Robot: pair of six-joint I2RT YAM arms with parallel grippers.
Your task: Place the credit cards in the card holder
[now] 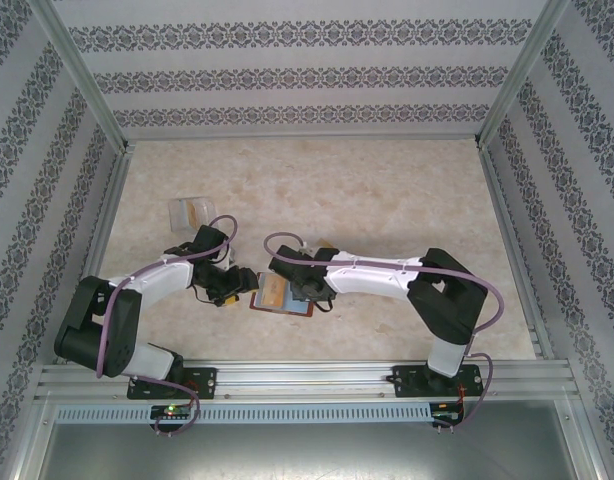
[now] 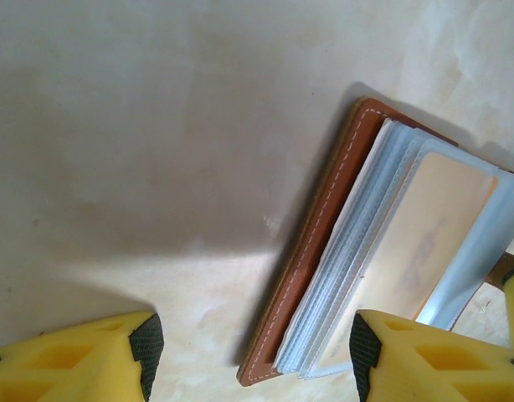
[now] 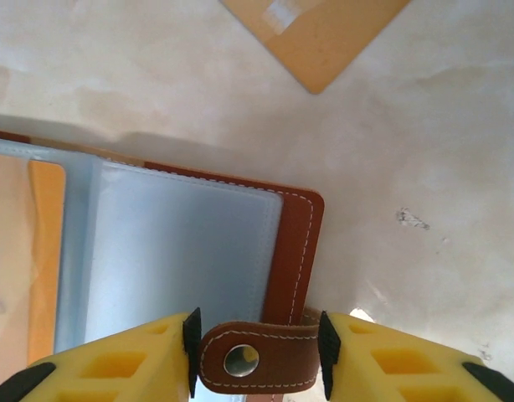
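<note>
The reddish-brown card holder [image 1: 280,296] lies open on the table between my two grippers, its greyish-blue pockets [image 3: 182,251] facing up. An orange card [image 2: 424,239] sits inside one pocket. My right gripper [image 3: 255,360] is partly open around the holder's snap tab [image 3: 261,358], a pad at each end. My left gripper [image 2: 255,356] is open, its fingers standing wide on either side of the holder's near corner [image 2: 269,364] without touching it. An orange-tan credit card [image 3: 320,33] lies loose on the table beyond the holder. More credit cards [image 1: 191,212] lie at the back left.
The marble-patterned tabletop [image 1: 367,190] is boxed in by patterned walls and metal posts [image 1: 82,75]. A metal rail [image 1: 317,378] carrying both arm bases runs along the near edge.
</note>
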